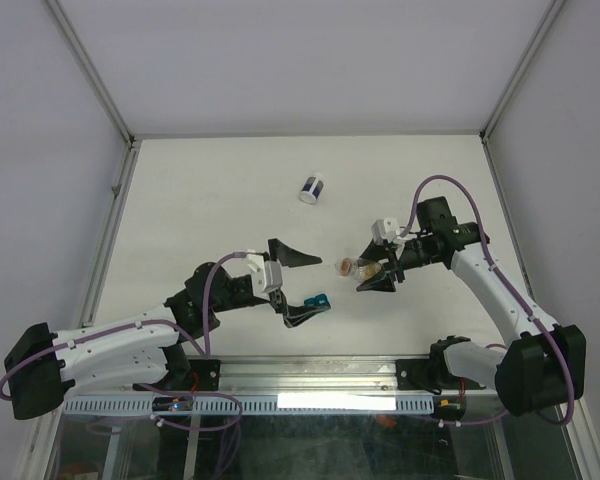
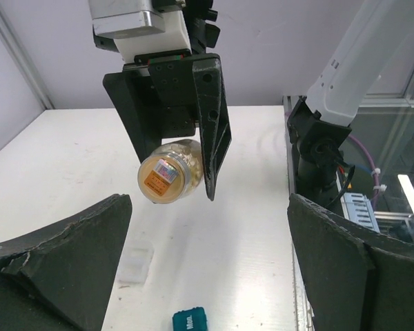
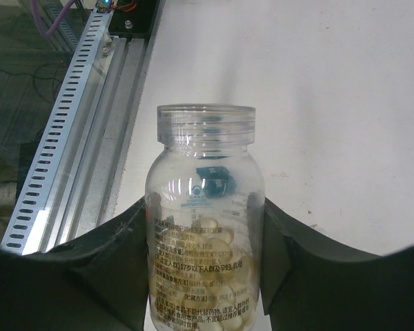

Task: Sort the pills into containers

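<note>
My right gripper (image 3: 204, 231) is shut on a clear bottle (image 3: 204, 207) partly filled with pale yellow pills (image 3: 221, 269). It holds the bottle above the table, lying nearly level (image 1: 358, 267). In the left wrist view the bottle (image 2: 171, 172) shows a round end with an orange sticker, clamped between the right gripper's dark fingers (image 2: 210, 138). My left gripper (image 2: 207, 234) is wide open and holds nothing, just left of the bottle (image 1: 298, 285). One small see-through container (image 2: 135, 262) lies faintly on the white table below it.
A small teal block marked "Mon." (image 2: 188, 321) lies on the table under the left gripper (image 1: 320, 299). A white jar with a dark-blue band (image 1: 311, 189) lies on its side farther back. The metal rail (image 3: 62, 138) runs along the table's near edge.
</note>
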